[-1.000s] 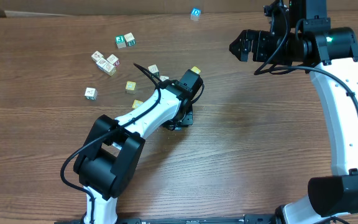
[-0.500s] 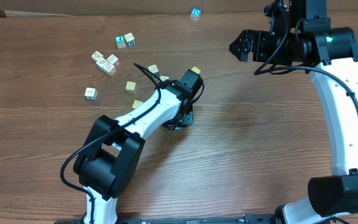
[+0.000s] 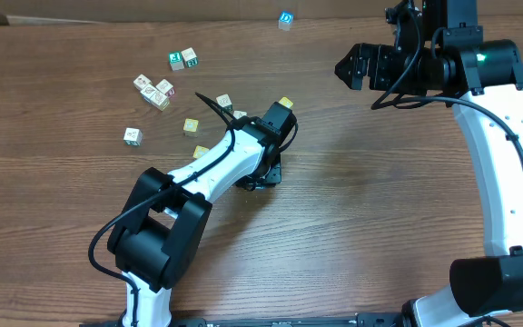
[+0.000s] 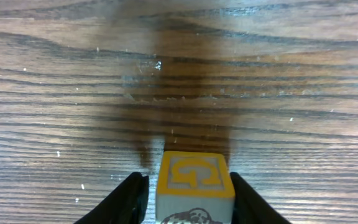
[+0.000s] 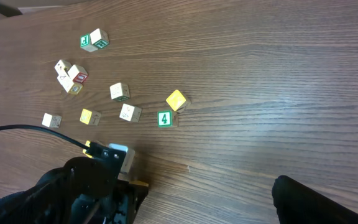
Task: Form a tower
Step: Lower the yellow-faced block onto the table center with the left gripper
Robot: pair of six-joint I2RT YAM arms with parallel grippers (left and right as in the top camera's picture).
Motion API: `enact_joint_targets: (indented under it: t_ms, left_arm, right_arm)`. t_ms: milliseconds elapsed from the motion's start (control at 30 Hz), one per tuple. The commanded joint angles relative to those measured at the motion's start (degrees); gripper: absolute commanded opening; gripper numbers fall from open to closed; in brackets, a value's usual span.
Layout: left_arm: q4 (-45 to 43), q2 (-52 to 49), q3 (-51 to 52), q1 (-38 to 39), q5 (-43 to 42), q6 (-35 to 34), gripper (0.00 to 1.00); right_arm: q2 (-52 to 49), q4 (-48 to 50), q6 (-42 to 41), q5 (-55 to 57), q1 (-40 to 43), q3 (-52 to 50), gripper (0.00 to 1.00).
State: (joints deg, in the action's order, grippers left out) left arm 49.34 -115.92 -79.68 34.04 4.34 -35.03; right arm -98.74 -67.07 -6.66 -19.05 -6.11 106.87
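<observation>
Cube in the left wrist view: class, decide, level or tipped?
Level: the cube has a picture face flat on top, sides parallel to the fingers of the left tool. What it rests on is the table.

Bright, even light from above; table (image 3: 352, 227) grain stays sharp. Left wrist view shows a soft, broad, dark shadow mid-frame.

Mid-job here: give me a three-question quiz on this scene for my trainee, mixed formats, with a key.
1. True or false: the right gripper holds a cube.
2. In the left wrist view, which character shows on the lettered cube between the fingers of the left gripper? A) G B) 4 C) B
3. Fill in: in the right wrist view, the cube nearest the green 4 cube is coloured ___.
Key: 1 false; 2 A; 3 yellow, the yellow cube.
</observation>
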Motion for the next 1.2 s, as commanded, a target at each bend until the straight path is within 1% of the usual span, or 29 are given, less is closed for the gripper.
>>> enact_joint_targets:
  t_ms: [0,100,233,567,800,967,1167]
  left_arm:
    - [0.15,-0.35,0.85,0.13,0.02,0.31,0.32]
    - [0.13,-0.35,0.85,0.13,0.04,0.31,0.26]
    - [0.02,-0.35,0.85,0.11,0.07,0.26,0.22]
    - [-0.44,-0.37,0.85,0.11,0.17,-1.49,0.18]
    - [-0.52,-0.37,0.85,0.11,0.15,-2.93,0.21]
    - [-0.50,-0.37,0.85,0.11,0.17,-2.91,0.28]
    - [-0.44,-0.37,0.85,0.11,0.15,-2.91,0.40]
  right_arm:
    - [0.57,0.17,0.02,0.37,-0.35,0.70,1.00]
    - [0.57,0.15,0.02,0.37,-0.35,0.70,1.00]
    - [0.57,0.17,0.02,0.37,-0.35,0.70,1.00]
    - [0.57,0.17,0.02,0.37,-0.35,0.70,1.00]
    - [0.57,0.17,0.02,0.37,-0.35,0.70,1.00]
    - [0.57,0.17,0.02,0.37,-0.35,0.70,1.00]
    - [0.57,0.17,0.02,0.37,-0.35,0.70,1.00]
